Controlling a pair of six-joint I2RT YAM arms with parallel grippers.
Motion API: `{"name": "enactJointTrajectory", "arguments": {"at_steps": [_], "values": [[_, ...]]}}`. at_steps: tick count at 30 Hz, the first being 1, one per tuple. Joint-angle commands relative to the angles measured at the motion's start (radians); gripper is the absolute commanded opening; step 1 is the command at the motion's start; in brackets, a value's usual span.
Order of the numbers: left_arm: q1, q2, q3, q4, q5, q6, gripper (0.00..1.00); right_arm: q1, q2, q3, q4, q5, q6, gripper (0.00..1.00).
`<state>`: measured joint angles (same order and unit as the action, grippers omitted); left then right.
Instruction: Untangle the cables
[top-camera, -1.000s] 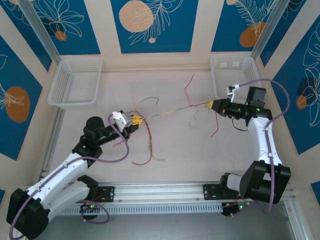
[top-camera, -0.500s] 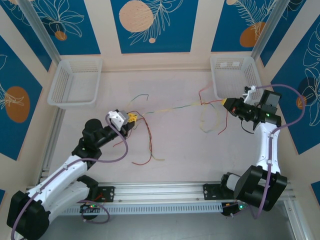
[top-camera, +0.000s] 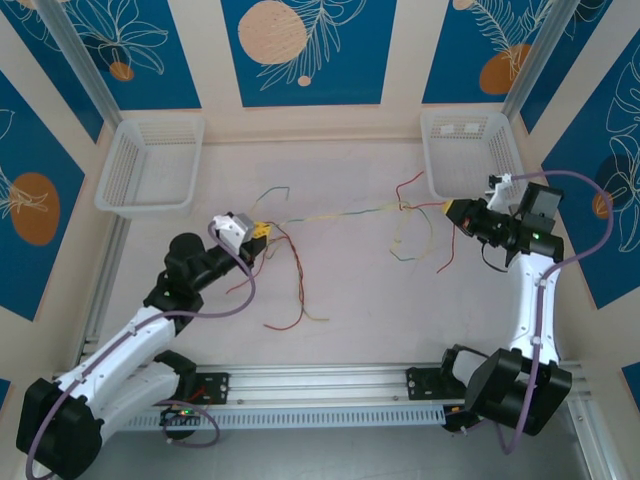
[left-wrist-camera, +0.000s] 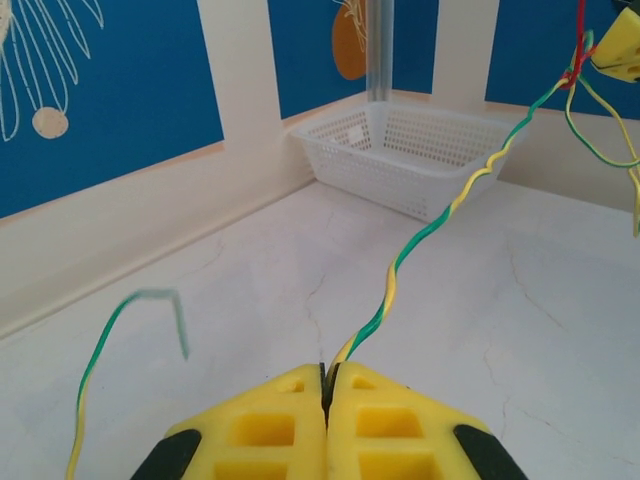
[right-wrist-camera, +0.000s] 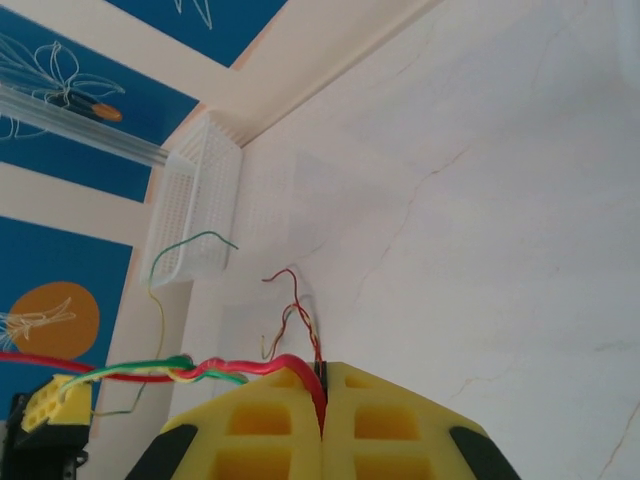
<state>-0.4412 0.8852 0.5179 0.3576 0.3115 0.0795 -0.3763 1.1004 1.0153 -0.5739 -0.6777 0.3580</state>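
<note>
Two baskets (top-camera: 148, 207) (top-camera: 470, 188) stood at the far corners of the bench (top-camera: 340, 290). The left pincer (top-camera: 258, 232) and the right pincer (top-camera: 452, 209) each pinched shut on one of several tangled cables (top-camera: 340, 214), strung between them across mid-bench.

The walls (top-camera: 310, 45) carry blue panels with orange discs and white line-drawn leaves, split by cream bands. The pale, faintly veined table (top-camera: 340, 290) is evenly lit. A white mesh basket (top-camera: 115, 170) sits in its far left corner, a second basket (top-camera: 435, 165) in the far right, and a metal rail (top-camera: 320, 378) runs along the near edge.

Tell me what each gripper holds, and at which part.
Left gripper: the yellow-green cable, pinched where its taut span starts. Right gripper: the red cable, pinched beside its twist with yellow-green strands.
</note>
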Motion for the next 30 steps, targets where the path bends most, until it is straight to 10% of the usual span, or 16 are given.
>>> {"name": "enactJointTrajectory", "arguments": {"at_steps": [1, 5, 10, 23, 30], "values": [[0.037, 0.028, 0.085, -0.074, -0.076, 0.007, 0.0, 0.108, 0.036, 0.059, 0.098, 0.107, -0.058, 0.0], [-0.084, 0.134, 0.188, -0.149, -0.058, 0.081, 0.0, 0.436, 0.099, 0.096, 0.13, 0.105, -0.08, 0.0], [-0.133, 0.167, 0.181, -0.047, -0.014, 0.053, 0.0, 0.591, 0.187, 0.125, 0.165, 0.178, -0.035, 0.0], [-0.061, 0.043, 0.075, -0.068, -0.228, 0.017, 0.0, 0.279, 0.06, 0.001, 0.179, 0.194, 0.119, 0.0], [-0.054, 0.153, 0.152, -0.117, -0.028, 0.007, 0.0, 0.358, 0.092, 0.063, 0.091, 0.066, 0.007, 0.0]]}}
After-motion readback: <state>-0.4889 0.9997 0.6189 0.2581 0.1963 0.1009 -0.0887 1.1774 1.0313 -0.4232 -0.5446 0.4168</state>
